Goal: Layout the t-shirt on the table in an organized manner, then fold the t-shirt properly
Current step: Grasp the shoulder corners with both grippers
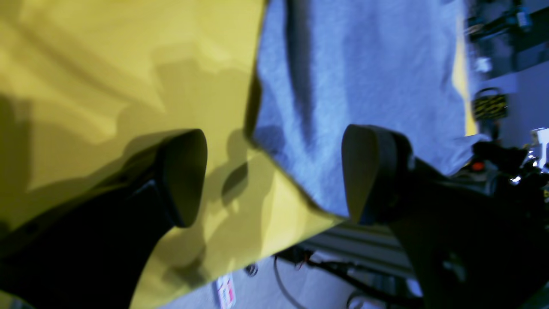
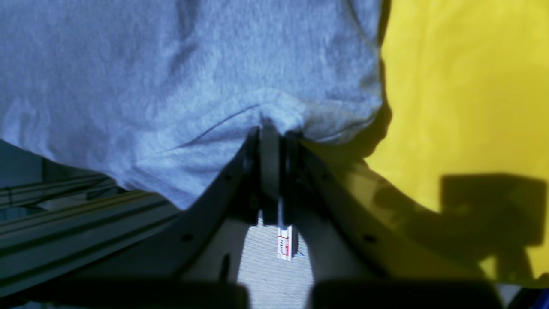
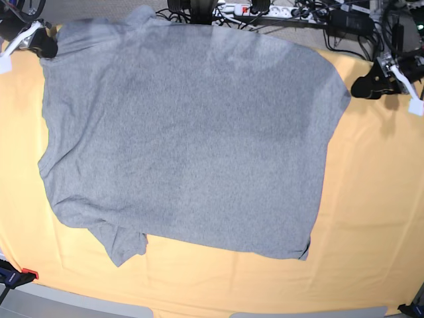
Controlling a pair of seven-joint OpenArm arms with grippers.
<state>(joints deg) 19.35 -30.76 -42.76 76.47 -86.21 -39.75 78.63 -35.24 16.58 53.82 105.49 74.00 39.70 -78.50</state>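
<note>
Shirt spread flat, one corner pinched.
Heather-grey cotton t-shirt [image 3: 185, 139] lies plain side up across the pale orange-yellow cloth-covered table [image 3: 371, 218]. Right gripper [image 2: 272, 128] is clamped on its hem at the table edge; left gripper [image 1: 274, 176] hangs wide apart, holding nothing, beside the other corner. Soft, light, floppy cloth, I'd say: best taken by hem corners.

A: Where are the grippers?

B: The left gripper [image 3: 371, 85] sits at two o'clock in the base view, its two dark fingers [image 1: 184, 176] spread wide, nothing between them.

A: And the other one?

B: The right gripper [image 3: 44, 45] is at ten o'clock, jaws pressed together, pinching a fold of the t-shirt [image 2: 171, 77].
</note>
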